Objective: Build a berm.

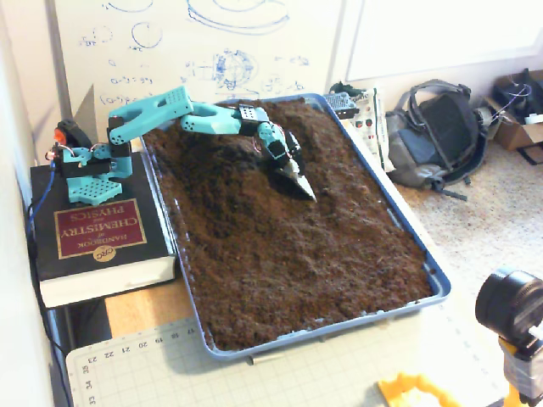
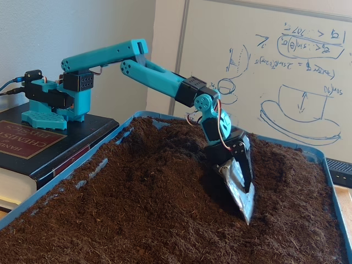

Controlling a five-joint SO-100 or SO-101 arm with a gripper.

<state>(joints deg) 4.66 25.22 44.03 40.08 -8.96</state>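
The teal arm reaches over a blue tray (image 1: 428, 270) full of dark brown soil. My gripper (image 1: 303, 188) has a silver scoop-like finger and a black finger lying together, shut and holding nothing. Its tip touches the soil in the far half of the tray, as the other fixed view (image 2: 247, 212) also shows. The berm (image 1: 335, 144) is a raised, uneven ridge of loose soil just right of the gripper. More heaped soil (image 2: 162, 151) rises under the arm, left of the gripper, with a dark hollow between it and the scoop. The near half of the soil is flatter.
The arm's base (image 1: 93, 165) stands on a thick black book (image 1: 97, 233) left of the tray. A whiteboard (image 1: 195, 42) stands behind. A backpack (image 1: 437, 127) lies to the right. A camera (image 1: 513, 309) sits at the near right corner, and a cutting mat (image 1: 153, 369) lies in front.
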